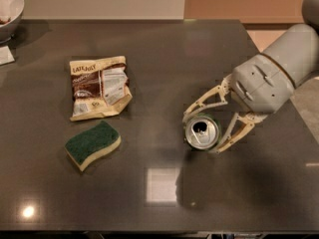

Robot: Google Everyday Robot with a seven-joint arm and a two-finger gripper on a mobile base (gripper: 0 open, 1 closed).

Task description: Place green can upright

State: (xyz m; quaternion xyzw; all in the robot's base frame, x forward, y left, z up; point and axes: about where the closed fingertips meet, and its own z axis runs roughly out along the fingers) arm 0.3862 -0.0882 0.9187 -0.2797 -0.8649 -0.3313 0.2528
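Observation:
The green can is held tilted above the dark table, right of centre, with its silver pull-tab lid facing me. My gripper reaches in from the right. One finger lies along the can's upper left side and the other along its lower right side. The gripper holds the can between them. Only a thin strip of the can's green body shows below the lid.
A brown and cream snack bag lies at the left. A green-topped sponge lies just in front of it. A white bowl sits at the far left corner. The table's right edge runs under my arm.

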